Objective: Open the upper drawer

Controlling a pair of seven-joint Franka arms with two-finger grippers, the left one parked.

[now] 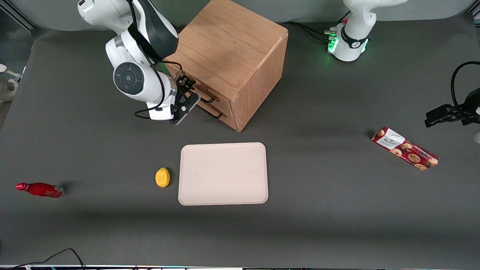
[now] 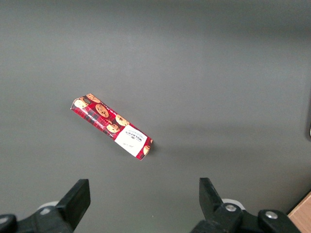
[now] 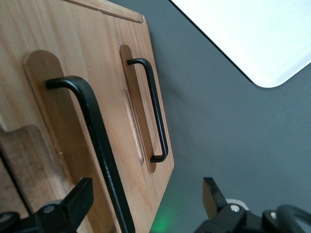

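Progress is slight: the upper drawer (image 1: 195,92), in the cabinet (image 1: 232,56) at upper centre of the front view, looks shut or barely cracked, so the pull remains. The gripper (image 3: 146,204) is spread wide, its 2 fingers straddling the upper drawer's handle (image 3: 99,145) without pinching it.

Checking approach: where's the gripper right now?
The gripper is open at the cabinet front, its fingers straddling the upper drawer's handle, clear of the tray.
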